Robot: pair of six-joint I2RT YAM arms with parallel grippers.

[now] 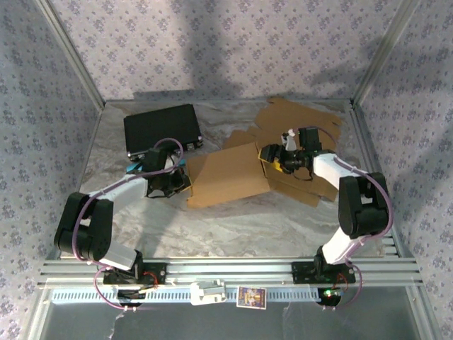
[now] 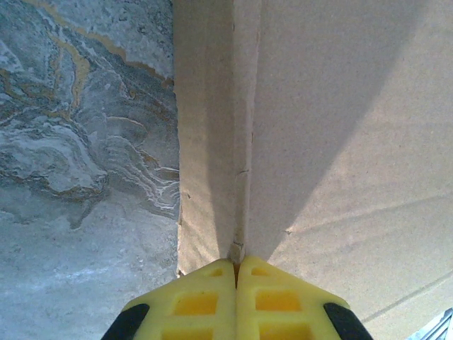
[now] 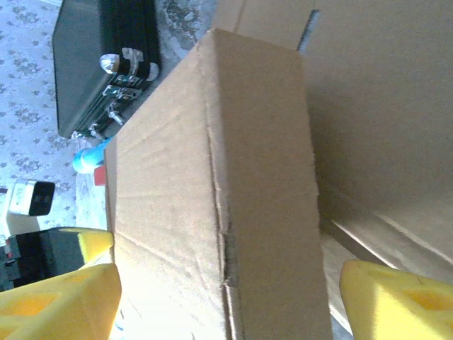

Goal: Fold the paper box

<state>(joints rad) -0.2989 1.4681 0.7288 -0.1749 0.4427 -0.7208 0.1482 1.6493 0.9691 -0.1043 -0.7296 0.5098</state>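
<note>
While the left gripper (image 2: 236, 263) is pinched tight on the left edge of the box (image 1: 228, 176), the right gripper (image 3: 228, 283) stands wide astride a raised wall at its right end. Box lies mid-way across the table (image 1: 233, 230), mostly flat. One wall up; other panels unfolded. Judged early stage.

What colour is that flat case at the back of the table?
Black, with silver latches; the hard rectangular case shows best in the right wrist view.

Top view was dim-ish, soft shadows on the wall (image 1: 233, 49) at 12 o'clock; wrist shots warm, blurry.
</note>
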